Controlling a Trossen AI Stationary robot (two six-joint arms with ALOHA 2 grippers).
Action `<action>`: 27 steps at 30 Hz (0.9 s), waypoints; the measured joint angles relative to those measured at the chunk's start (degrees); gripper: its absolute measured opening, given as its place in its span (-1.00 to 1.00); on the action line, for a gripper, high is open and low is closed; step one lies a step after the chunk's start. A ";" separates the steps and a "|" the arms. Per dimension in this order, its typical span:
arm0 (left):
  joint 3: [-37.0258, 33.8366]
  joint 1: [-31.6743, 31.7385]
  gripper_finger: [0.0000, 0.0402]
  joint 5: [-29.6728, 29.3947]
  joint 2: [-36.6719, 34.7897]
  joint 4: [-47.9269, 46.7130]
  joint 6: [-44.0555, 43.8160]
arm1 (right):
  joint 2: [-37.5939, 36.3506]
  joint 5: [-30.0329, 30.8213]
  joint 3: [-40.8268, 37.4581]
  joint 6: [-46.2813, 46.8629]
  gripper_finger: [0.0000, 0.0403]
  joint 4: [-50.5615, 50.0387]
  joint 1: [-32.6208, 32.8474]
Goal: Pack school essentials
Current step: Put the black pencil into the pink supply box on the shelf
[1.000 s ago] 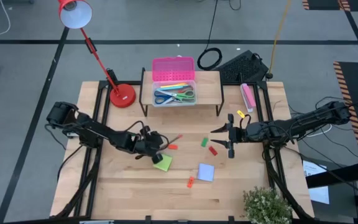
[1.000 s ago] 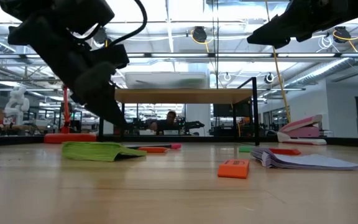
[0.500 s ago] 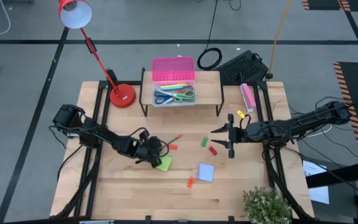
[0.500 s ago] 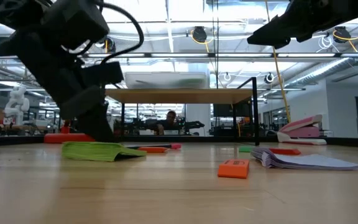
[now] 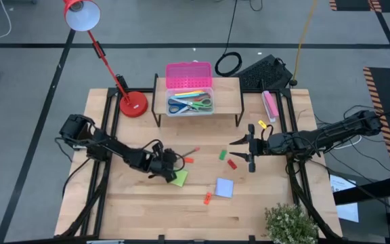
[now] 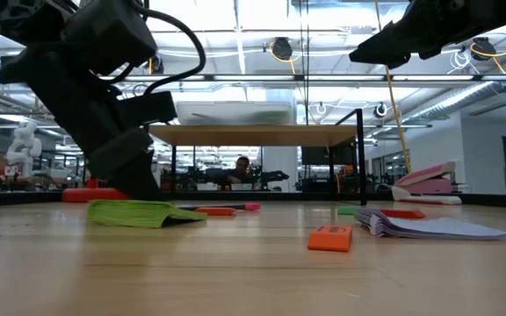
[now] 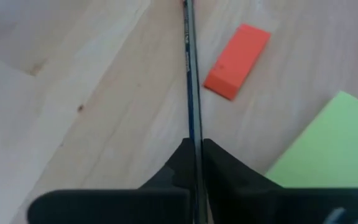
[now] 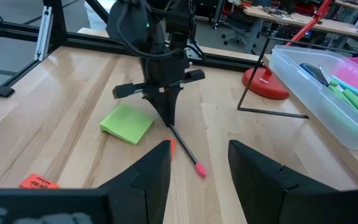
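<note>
A thin dark pencil with a pink end lies left of the table's middle, and my left gripper is shut on it. Beside it lie a red eraser and a green sticky-note pad. Nearer the middle are a green eraser, another red eraser, a lavender pad and an orange eraser. My right gripper hovers open right of the middle, above the table. My left gripper pinches the pencil near its one end between its two fingers. The fingers come from above, slanting down. The pencil runs on from the fingertips toward the table's far right, and its pink end rests on the wood.
A clear box with a pink lid stands open on a raised shelf at the far middle, with scissors and pens inside. A red lamp stands at the far left, a pink oblong thing at the far right, and a plant at the near right corner.
My left gripper has come down a little, down by the pencil's end, and is still moving slowly. The pencil and the pads lie where they were.
</note>
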 joint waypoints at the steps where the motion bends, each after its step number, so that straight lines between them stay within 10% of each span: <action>1: 0.00 0.16 -0.94 -0.21 0.00 -0.09 0.07 | 0.00 0.00 0.00 0.00 -0.24 0.00 0.00; 27: -0.13 0.61 -0.85 0.72 -5.85 0.85 4.07 | 3.90 0.00 0.00 0.94 -0.24 1.76 0.00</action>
